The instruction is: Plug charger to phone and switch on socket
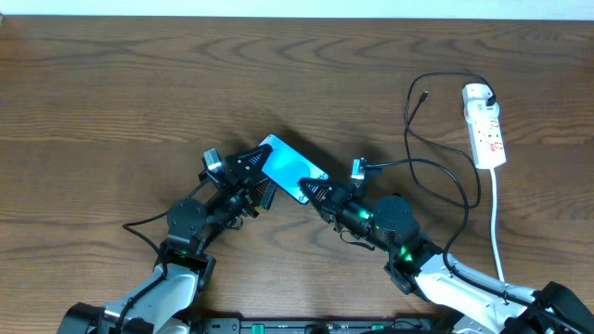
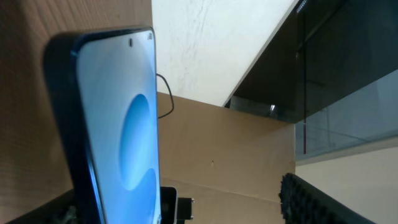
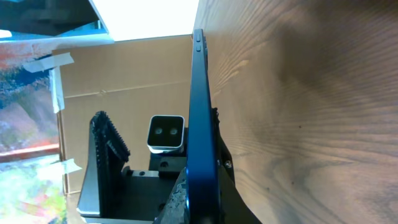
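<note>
Phone (image 1: 295,168) pinched up off the tabletop, dead centre!
Right gripper (image 1: 314,192) is clamped tight on its lower edge, left gripper (image 1: 260,174) spread wide around the other end; charger (image 1: 436,169) and socket (image 1: 486,125) lie well off to the right.

The slim rectangular blue-screened smartphone (image 1: 292,169) is held up above the middle of the brown wooden counter (image 1: 139,83), between the left tool (image 1: 260,176) and right tool (image 1: 311,193). Far right lies the narrow white plastic power strip (image 1: 487,134). The thin black cable (image 1: 407,125) loops just left of it.
</note>
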You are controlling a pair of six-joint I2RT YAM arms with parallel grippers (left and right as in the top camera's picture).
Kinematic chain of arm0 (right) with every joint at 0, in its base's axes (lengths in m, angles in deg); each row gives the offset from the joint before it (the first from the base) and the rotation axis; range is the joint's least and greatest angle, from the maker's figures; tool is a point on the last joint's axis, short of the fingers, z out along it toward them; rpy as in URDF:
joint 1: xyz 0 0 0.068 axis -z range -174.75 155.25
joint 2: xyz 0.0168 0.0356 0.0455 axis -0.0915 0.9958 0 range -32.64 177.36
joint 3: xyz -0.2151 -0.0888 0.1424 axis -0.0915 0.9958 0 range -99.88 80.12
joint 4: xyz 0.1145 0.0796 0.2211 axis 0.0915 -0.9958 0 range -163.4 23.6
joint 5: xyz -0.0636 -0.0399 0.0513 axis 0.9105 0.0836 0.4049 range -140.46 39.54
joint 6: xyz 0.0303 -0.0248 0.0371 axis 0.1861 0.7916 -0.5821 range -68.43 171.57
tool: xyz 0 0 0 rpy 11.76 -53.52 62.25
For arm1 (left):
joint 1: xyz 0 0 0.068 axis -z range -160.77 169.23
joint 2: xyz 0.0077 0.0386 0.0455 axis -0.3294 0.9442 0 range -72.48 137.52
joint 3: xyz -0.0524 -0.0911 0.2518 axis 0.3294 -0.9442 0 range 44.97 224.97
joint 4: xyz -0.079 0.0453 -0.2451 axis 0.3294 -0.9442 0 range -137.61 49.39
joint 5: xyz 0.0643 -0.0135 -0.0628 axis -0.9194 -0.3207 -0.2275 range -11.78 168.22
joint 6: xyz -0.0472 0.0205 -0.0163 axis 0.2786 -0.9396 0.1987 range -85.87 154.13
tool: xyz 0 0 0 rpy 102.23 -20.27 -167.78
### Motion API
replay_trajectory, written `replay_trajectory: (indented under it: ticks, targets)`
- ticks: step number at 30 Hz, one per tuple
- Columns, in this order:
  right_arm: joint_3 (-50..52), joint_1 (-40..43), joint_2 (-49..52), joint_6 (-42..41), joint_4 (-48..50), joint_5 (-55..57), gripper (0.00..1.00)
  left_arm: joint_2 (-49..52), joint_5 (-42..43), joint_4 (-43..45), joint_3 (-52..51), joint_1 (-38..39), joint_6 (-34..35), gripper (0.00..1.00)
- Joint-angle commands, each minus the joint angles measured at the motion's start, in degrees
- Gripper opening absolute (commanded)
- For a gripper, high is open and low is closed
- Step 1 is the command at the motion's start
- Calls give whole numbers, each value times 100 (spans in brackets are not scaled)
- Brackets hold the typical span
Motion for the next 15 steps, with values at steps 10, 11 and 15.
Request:
replay_trajectory:
  ticks: [10, 11, 15]
  targets:
    - [-175, -210, 15, -166, 260, -219, 1, 31, -195, 33, 166, 24, -330, 79]
    - [-175, -210, 15, -105, 240, -192, 1, 31, -199, 33, 166, 24, -330, 76]
    - [-175, -210, 15, 35, 131, 46, 1, 31, -240, 31, 166, 24, -328, 69]
